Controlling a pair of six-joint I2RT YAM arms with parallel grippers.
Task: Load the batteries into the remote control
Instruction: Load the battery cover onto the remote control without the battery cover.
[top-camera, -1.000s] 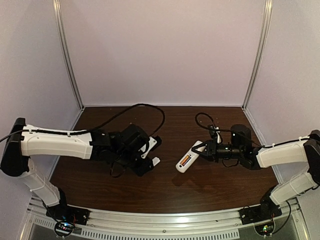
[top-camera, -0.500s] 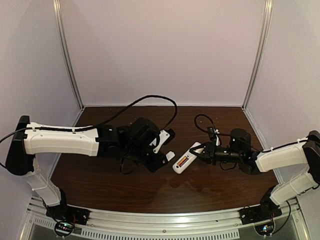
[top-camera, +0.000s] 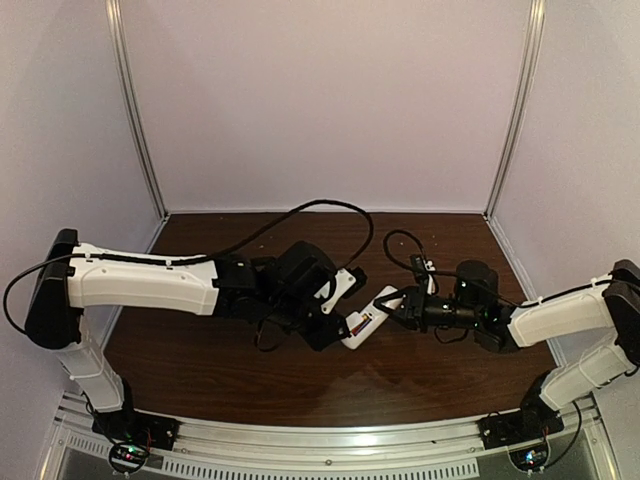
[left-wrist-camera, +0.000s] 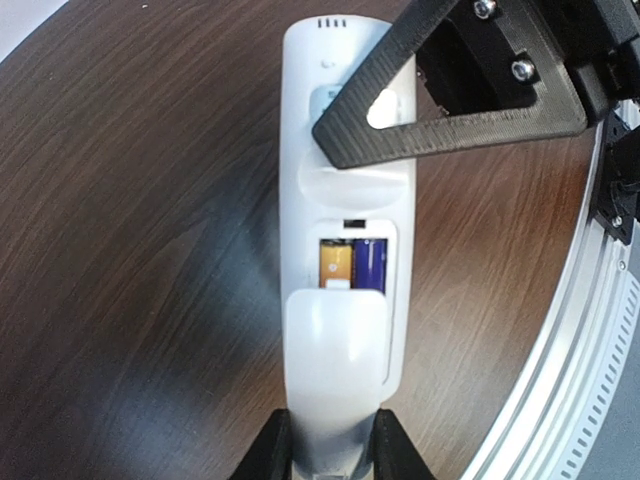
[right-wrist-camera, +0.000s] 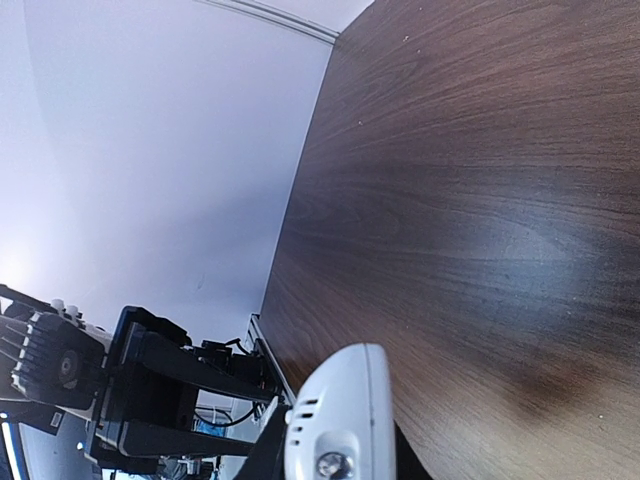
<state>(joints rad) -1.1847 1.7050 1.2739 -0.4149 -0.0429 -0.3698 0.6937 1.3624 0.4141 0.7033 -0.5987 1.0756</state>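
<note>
1. The remote (left-wrist-camera: 345, 200) is held off the counter (left-wrist-camera: 130, 200) at about mid-counter, a shade toward the right edge. Its back faces up and the battery bay is open.
2. The orange battery (left-wrist-camera: 335, 262) and blue battery (left-wrist-camera: 370, 265) lie side by side in the bay. The cover (left-wrist-camera: 338, 340) overlaps the bay's lower part and is not seated.
3. The left gripper (left-wrist-camera: 330, 455) is closed on the cover, as best I can tell. The right gripper (top-camera: 388, 303) is clamped on the remote's other end, with one finger across its back.
4. Handling, my read: the remote is light, rigid, smooth plastic and may pivot in a pinch, so I'd hold it by the long edges, clear of the bay. The cover is thin and may cock, so I'd keep it flat and push it along the remote's length. The batteries could roll out if the remote tips.
5. Writing: I can read none. The remote has small slots at one end, and the battery labels are too small to make out.
</note>
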